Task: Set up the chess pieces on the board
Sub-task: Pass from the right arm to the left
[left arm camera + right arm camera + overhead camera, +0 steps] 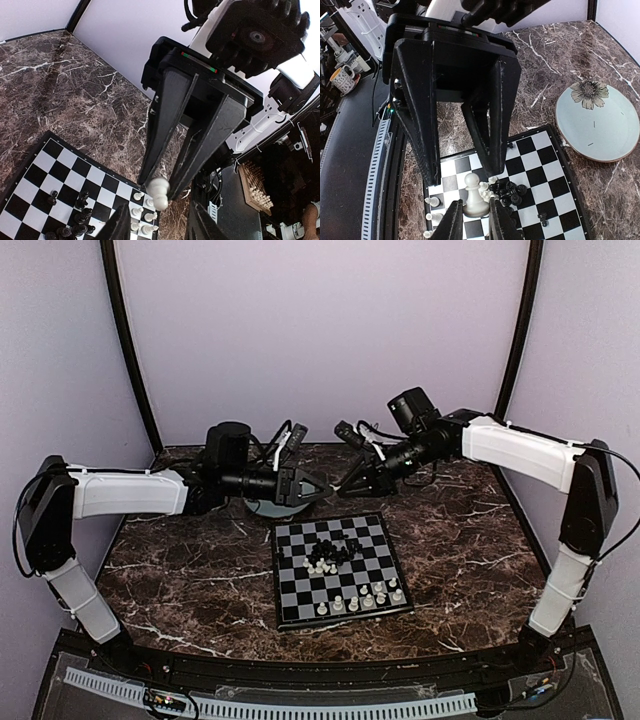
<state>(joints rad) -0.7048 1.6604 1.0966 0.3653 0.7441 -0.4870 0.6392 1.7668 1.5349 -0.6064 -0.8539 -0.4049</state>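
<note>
On the bench (190,580) nearest me lies the board (300,585). The chess pieces (335,552) are heaped at its middle, with a few white ones along the near edge. Farther back, raised, the right gripper (475,221) pinches one white piece (475,197) (pawn or bishop, I cannot tell). The left gripper (462,172) faces it, partly open and holding nothing.

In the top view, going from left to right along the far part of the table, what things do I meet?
You meet: left arm → left gripper → right gripper, holding a white piece → right arm.
</note>
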